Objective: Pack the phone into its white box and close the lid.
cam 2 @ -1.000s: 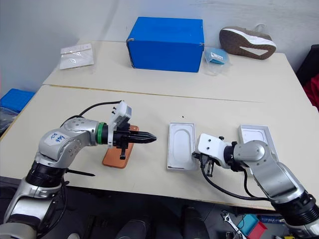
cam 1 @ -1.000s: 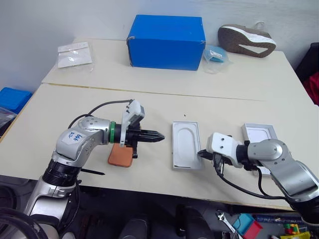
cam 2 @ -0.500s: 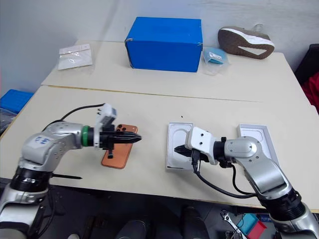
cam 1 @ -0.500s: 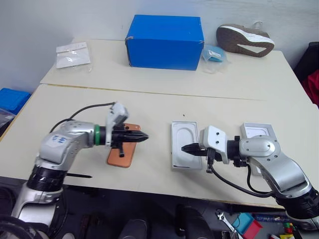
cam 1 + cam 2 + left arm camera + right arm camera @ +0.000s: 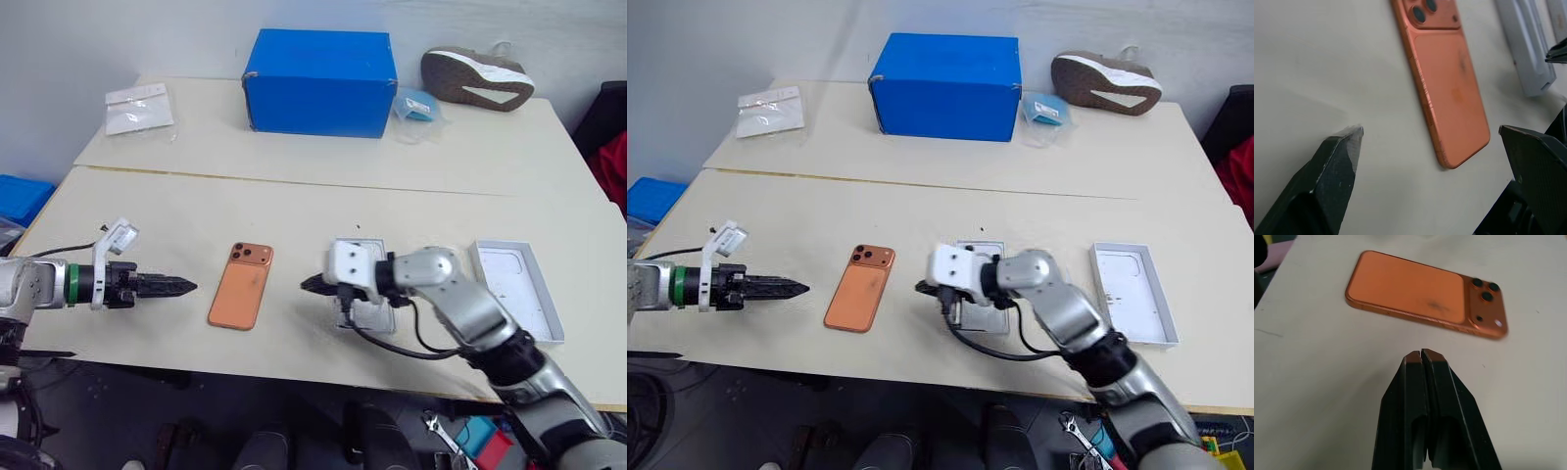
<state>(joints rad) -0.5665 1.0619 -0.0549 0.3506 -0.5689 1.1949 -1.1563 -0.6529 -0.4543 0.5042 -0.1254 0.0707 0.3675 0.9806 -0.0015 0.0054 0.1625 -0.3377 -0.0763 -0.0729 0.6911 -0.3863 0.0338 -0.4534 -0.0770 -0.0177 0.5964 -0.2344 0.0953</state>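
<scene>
Orange-copper slim phone: lying flat, back up, on the beige tabletop, camera bump at its 12 o'clock end, nothing touching it
Left gripper: out at the phone's 9 o'clock, black fingers spread wide, holding nothing
Right gripper: at the phone's 3 o'clock, tips pinched together, empty, pointing at the phone
White tray under the right arm: mostly hidden, so can't tell its inside
White shallow tray with all-white inside: further out at 3 o'clock, open side up, near the table edge
Blue cardboard box: way back at 12 o'clock
Grey sneaker, sole up: at the blue box's 3 o'clock
</scene>
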